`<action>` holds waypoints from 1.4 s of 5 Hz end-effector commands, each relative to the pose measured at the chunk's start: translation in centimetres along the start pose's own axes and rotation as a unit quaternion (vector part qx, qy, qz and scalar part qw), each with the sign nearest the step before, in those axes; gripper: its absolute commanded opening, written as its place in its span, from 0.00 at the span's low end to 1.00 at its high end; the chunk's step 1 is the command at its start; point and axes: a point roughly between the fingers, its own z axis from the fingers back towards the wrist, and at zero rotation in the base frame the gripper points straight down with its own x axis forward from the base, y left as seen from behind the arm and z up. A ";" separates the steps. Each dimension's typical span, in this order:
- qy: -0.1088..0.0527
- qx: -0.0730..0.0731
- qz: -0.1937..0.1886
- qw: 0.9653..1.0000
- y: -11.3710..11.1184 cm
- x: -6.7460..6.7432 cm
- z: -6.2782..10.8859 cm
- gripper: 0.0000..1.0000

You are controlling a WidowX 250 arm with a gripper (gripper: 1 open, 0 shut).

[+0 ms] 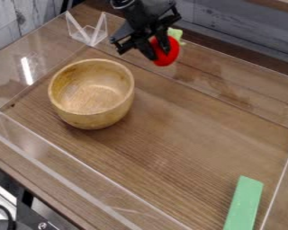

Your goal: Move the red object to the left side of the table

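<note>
- The brown wood-grain bench (176,135) fills most of the view, with low clear walls (248,65) along its edges.
- The black jaws (149,42) are near the bench's upper edge as the camera sees it, reaching in from beyond that edge and angled down over the wood.
- They are clamped on the red object (165,54), a small rounded bright red toy fruit.
- The red object is near the upper edge, between the upper left corner and the middle of that edge; whether its underside touches the wood, I cannot tell.
- Its pale green leafy top (175,34) shows on the side toward the upper edge, partly behind the dark gripper parts.
- A round wooden bowl (91,93) sits upright in the left part of the bench, nearer the left edge than the right. I see nothing inside it.
- The bowl is below and to the left of the red object in the view, the two apart.
- A flat light-green rectangular block (244,205) lies near the lower right corner, its long side running roughly along the right edge, well apart from the bowl.
- Clear angular plastic (85,32) stands near the upper left corner.
- Black cables (7,214) show outside the bench, beyond its lower left part.
</note>
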 end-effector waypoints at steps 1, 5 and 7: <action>-0.022 -0.016 -0.019 0.999 -0.9 0.6 0.4 0.00; -0.001 -0.023 -0.055 0.998 4.9 2.6 4.3 0.00; 0.019 -0.017 -0.096 0.995 7.2 2.7 4.9 0.00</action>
